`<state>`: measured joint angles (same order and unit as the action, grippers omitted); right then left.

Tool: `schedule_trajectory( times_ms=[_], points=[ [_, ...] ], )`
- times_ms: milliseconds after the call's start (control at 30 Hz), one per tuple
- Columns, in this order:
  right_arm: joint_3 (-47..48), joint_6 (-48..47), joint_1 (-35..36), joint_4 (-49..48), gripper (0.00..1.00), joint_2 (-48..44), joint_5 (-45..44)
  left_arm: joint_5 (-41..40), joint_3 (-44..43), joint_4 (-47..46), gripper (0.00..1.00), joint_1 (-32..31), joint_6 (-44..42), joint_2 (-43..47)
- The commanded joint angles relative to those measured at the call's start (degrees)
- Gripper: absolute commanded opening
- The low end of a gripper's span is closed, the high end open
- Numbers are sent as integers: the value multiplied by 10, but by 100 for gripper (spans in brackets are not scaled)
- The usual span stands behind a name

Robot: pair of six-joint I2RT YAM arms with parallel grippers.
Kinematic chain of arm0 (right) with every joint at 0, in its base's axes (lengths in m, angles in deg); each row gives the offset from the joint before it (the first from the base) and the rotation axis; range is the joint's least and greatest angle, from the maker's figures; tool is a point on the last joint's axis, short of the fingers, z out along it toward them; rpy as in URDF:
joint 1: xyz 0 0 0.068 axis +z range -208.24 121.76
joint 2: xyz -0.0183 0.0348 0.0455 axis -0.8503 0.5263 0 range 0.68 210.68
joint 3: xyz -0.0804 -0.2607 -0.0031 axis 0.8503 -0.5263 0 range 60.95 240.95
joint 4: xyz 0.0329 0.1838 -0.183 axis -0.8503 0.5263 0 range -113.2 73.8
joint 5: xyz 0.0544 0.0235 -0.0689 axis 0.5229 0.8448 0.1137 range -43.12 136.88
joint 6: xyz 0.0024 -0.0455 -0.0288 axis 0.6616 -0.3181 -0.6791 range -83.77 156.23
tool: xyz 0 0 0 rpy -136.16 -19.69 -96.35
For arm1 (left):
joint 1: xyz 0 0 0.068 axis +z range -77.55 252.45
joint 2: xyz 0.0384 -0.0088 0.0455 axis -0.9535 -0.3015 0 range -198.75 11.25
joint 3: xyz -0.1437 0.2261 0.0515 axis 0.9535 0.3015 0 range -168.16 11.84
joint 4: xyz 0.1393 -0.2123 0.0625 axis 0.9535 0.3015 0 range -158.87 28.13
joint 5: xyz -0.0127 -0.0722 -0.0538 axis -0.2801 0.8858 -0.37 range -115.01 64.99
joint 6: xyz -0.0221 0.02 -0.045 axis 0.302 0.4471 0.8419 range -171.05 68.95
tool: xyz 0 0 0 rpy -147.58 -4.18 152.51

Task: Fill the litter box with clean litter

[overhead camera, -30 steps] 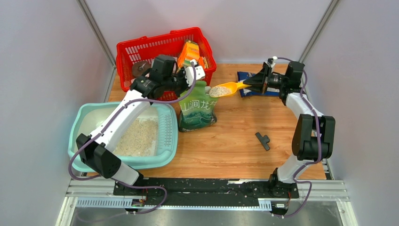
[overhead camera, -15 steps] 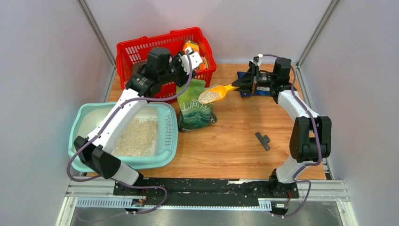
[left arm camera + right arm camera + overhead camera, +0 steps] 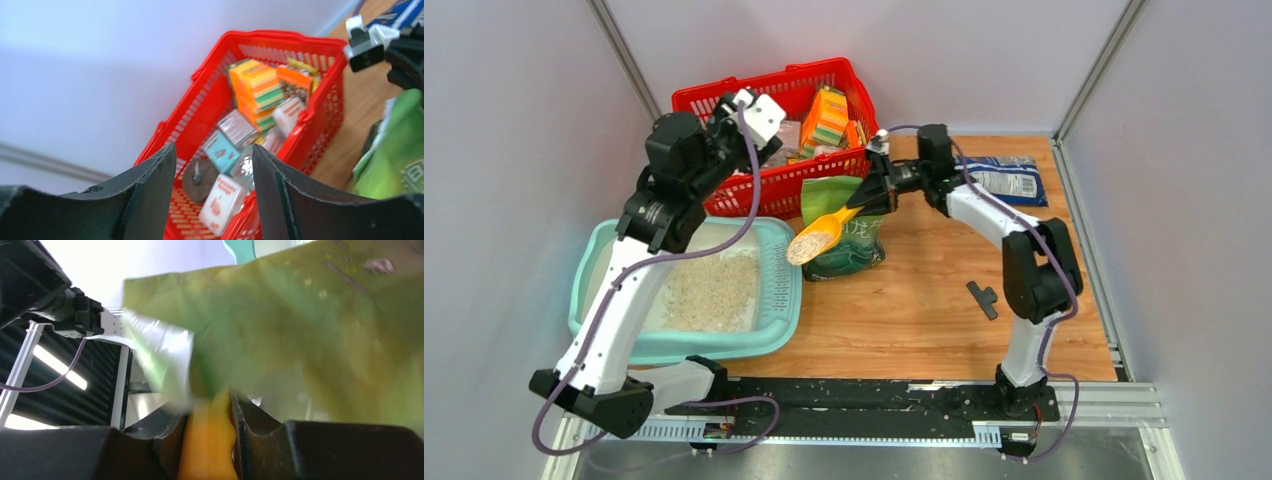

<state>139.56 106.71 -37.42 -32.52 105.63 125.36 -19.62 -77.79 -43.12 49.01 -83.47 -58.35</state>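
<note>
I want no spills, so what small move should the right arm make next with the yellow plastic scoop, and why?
Probably carry the yellow plastic scoop a little leftward, then tip it. The right gripper, shut on its handle, holds the loaded bowl only at the right rim of the pale teal plastic litter box, short of the beige litter heap inside.

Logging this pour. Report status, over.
Right gripper shut on loaded yellow scoop at litter box right rim. Left gripper open, empty, above red basket. Box holds clean litter. Green bag beside box, its top in right gripper's way.
</note>
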Motion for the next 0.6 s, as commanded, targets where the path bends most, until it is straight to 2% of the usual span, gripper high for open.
schedule_trajectory(
  times_ms=[0, 200, 400, 567],
  points=[
    [87, 38, 71, -11, 0, 69, -5, -48, 25, -12, 66, 34, -2, 56],
    [264, -15, 147, 64, 0, 190, -53, -52, 97, 10, 66, 43, -27, 150],
    [345, -85, 206, 129, 0, 233, -117, -78, 139, 53, 66, 43, -12, 219],
    [382, -147, 213, 203, 0, 254, -171, -74, 158, 68, 66, 43, -21, 250]
  ],
)
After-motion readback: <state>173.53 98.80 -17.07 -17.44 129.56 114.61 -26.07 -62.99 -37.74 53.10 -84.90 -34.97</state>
